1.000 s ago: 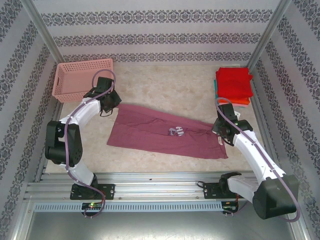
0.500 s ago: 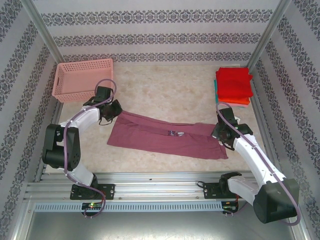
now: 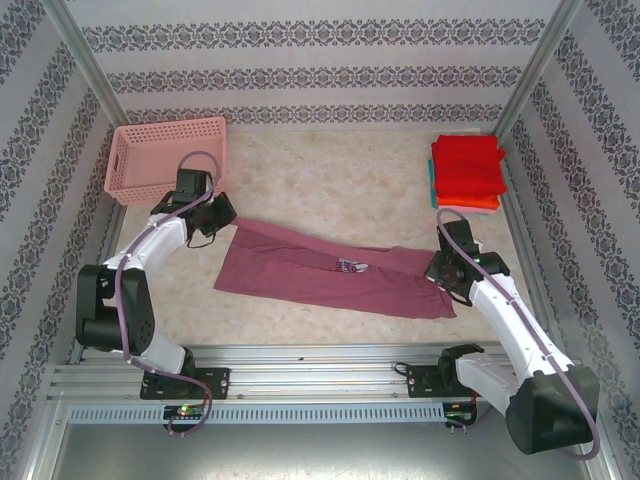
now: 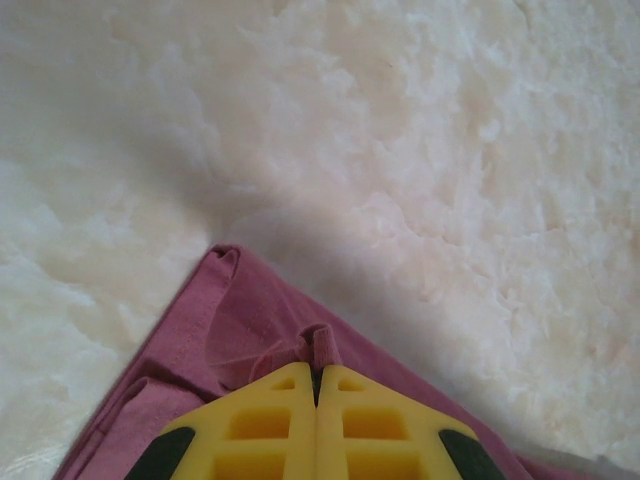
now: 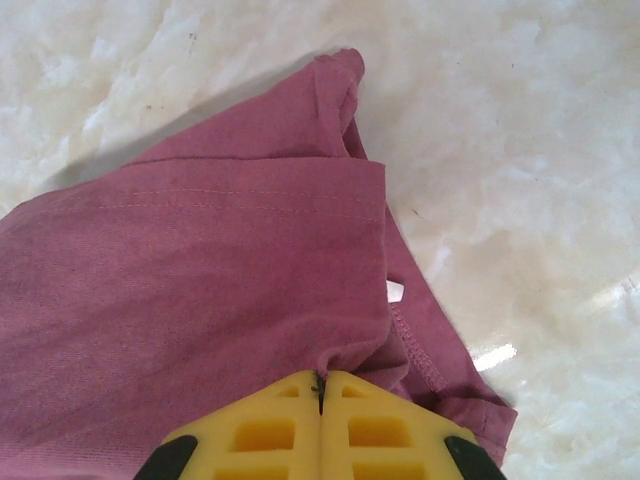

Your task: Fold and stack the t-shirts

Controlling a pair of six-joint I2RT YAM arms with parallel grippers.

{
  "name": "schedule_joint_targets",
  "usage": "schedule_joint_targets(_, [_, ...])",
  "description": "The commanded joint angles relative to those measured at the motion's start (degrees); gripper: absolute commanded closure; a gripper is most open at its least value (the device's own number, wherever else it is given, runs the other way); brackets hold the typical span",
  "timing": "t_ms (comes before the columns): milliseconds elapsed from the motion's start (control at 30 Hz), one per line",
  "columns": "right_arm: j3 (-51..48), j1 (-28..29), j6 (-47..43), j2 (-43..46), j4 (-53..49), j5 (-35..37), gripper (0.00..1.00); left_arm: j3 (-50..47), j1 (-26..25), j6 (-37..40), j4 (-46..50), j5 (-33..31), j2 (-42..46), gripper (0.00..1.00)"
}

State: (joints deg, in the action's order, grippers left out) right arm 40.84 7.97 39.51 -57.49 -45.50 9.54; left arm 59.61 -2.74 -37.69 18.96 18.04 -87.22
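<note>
1. The maroon t-shirt [image 3: 330,275] is held partly off the table [image 3: 350,180] as a long band between the arms; its long axis runs left to right, the left end a little farther from the bases.
2. The left gripper [image 3: 228,222] sits at the shirt's far-left corner; in the left wrist view its jaws [image 4: 317,375] are pressed together on a small pleat of maroon cloth.
3. The right gripper [image 3: 434,270] sits at the right end; its jaws [image 5: 321,380] are together too, pinching cloth near a stitched hem.
4. Each arm is nearer its own end, so the next fold probably needs both to travel together, across the long axis.
5. The folded stack [image 3: 467,168] waits at the far right, apart from the shirt; the pink basket [image 3: 165,128] stands far left.
</note>
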Motion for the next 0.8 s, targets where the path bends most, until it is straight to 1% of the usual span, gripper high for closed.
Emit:
schedule_joint_targets(0, [-0.9, -0.8, 0.1, 0.6, -2.2, -0.4, 1.0, -0.8, 1.1, 1.3, 2.5, 1.7, 2.6, 1.0])
schedule_joint_targets(367, [-1.8, -1.4, -0.2, -0.9, -1.2, -1.2, 1.0, -2.9, 1.1, 3.8, 8.3, 0.5, 8.2, 1.0])
schedule_joint_targets(533, [-2.3, -1.5, -0.1, -1.4, -1.0, -2.1, 1.0, -5.5, 1.1, 3.8, 7.7, -0.3, 8.4, 1.0])
schedule_joint_targets(767, [-3.8, -1.6, 0.7, -1.8, -0.8, -2.5, 1.0, -8.8, 1.1, 3.3, 6.6, 0.5, 8.1, 1.0])
